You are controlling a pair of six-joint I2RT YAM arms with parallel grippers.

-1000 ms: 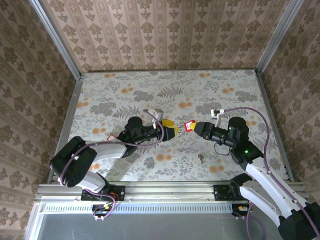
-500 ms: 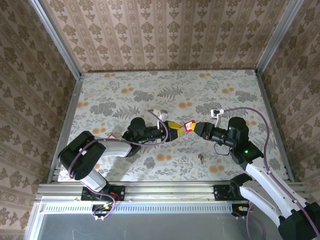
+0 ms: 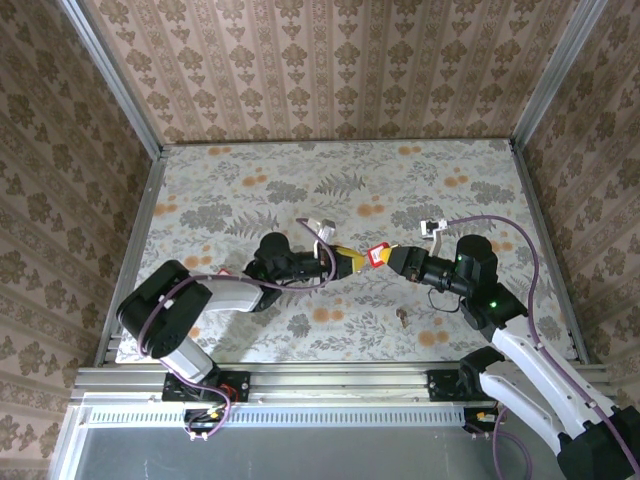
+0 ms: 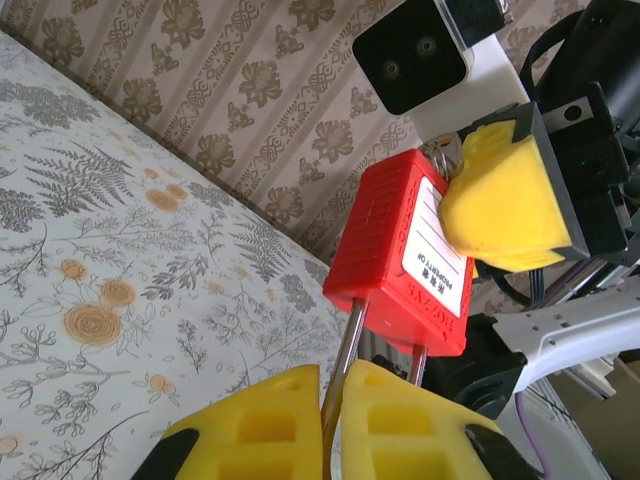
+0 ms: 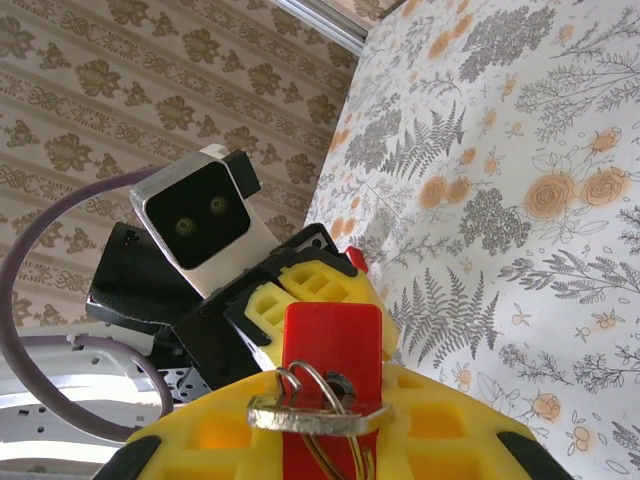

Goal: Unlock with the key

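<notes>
A red padlock [image 3: 377, 256] hangs above the table's middle between both grippers. My left gripper [image 4: 333, 400] is shut on its silver shackle [image 4: 346, 340], and the red body [image 4: 400, 250] with its white label stands just beyond the yellow fingertips. In the top view the left gripper [image 3: 352, 260] meets the lock from the left and the right gripper [image 3: 393, 257] from the right. The key [image 5: 320, 417], silver on a wire ring, sits in the keyhole of the padlock's end face [image 5: 333, 335]. My right gripper [image 5: 335, 455] is shut around the padlock's body.
A second small red padlock [image 3: 220, 273] lies on the flowered table [image 3: 250, 180] beside the left forearm. A small dark metal piece [image 3: 402, 318] lies on the table in front of the right gripper. Patterned walls enclose the back and sides.
The left gripper moved right to the padlock and shut on its shackle. The right gripper and padlock barely shifted.
</notes>
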